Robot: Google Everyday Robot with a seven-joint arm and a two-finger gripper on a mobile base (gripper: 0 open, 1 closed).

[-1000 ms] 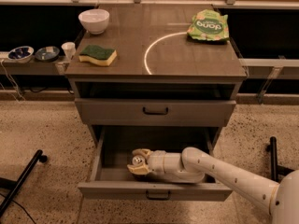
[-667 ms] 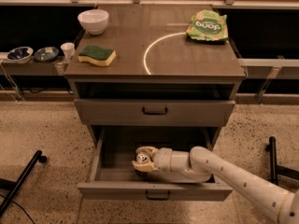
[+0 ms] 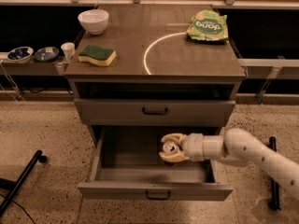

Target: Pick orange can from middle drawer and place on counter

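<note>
The middle drawer (image 3: 154,190) is pulled open below the shut upper drawer front (image 3: 155,111). My gripper (image 3: 169,148) reaches into it from the right on a white arm. Its pale fingers (image 3: 174,137) are shut around the orange can (image 3: 168,148), whose silver top with pull tab faces the camera. The can is lifted and tilted inside the drawer, right of its middle. The counter (image 3: 187,59) above carries a thin white arc line.
On the counter sit a white bowl (image 3: 93,21) at the back left, a green and yellow sponge (image 3: 97,55) at the left, and a green snack bag (image 3: 208,27) at the back right. A side shelf with small bowls (image 3: 32,54) stands left. A black stand leg (image 3: 21,182) lies on the floor.
The gripper with the can has moved to the right and slightly upward inside the drawer. The arm has drawn back towards the right.
</note>
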